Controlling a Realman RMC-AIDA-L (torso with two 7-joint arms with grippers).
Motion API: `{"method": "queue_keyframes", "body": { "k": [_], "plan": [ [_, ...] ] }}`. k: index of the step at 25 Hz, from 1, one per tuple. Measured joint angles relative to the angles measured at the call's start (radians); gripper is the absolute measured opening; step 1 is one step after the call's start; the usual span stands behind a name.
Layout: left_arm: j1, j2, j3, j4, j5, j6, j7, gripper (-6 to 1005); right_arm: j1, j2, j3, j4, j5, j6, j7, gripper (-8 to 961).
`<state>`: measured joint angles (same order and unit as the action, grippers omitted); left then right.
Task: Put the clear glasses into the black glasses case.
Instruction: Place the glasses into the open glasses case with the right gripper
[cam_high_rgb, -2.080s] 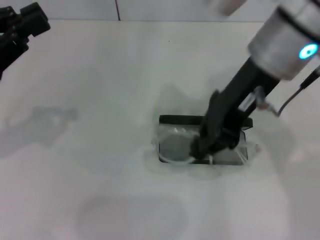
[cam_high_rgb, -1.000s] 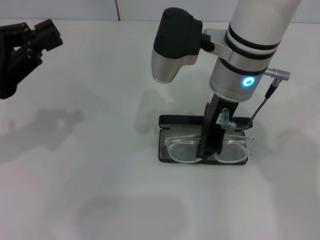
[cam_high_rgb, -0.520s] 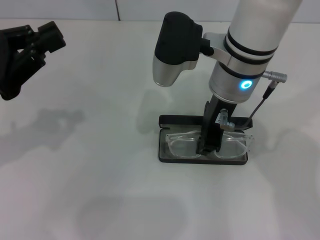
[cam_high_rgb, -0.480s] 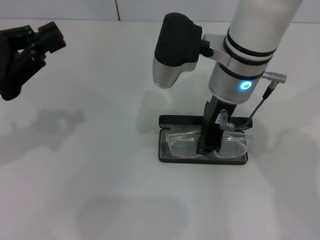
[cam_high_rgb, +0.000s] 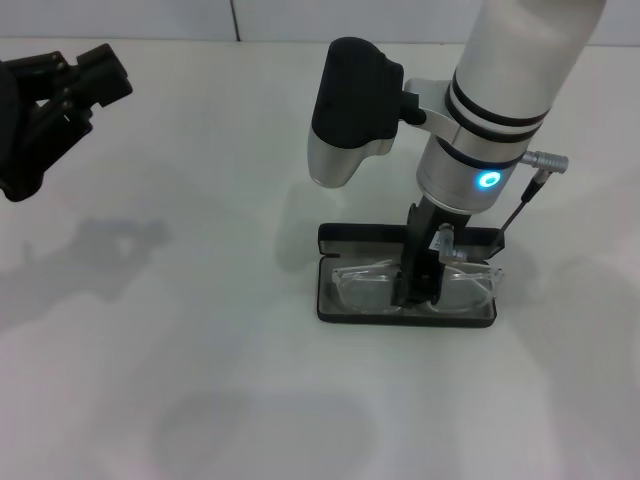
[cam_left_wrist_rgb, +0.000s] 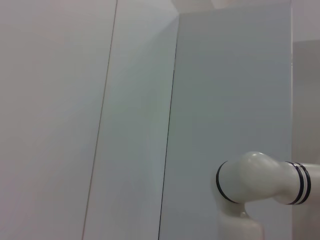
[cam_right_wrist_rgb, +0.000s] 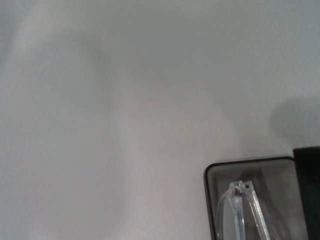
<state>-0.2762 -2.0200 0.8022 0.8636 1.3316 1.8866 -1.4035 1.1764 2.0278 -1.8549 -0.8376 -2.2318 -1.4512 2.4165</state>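
on white bench (cam_high_rgb: 200, 360): open black glasses case (cam_high_rgb: 345, 306), clear glasses (cam_high_rgb: 365, 283) inside; right gripper (cam_high_rgb: 418, 290) fingers pinching bridge; left gripper (cam_high_rgb: 75, 75) parked far-left, fingers unclear.

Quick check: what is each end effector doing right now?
Right end effector: down in the black glasses case, shut on the bridge of the clear glasses.
Left end effector: raised at the far left, holding nothing; open or shut cannot be told.
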Motion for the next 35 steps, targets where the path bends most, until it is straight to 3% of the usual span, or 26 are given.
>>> {"method": "queue_keyframes", "body": {
  "k": [35],
  "plan": [
    [0.005, -0.003, 0.000, 0.000, 0.009, 0.000, 0.000, 117, -0.001, 0.000, 0.011, 0.012, 0.003, -0.005, -0.008, 180]
  ]
}}
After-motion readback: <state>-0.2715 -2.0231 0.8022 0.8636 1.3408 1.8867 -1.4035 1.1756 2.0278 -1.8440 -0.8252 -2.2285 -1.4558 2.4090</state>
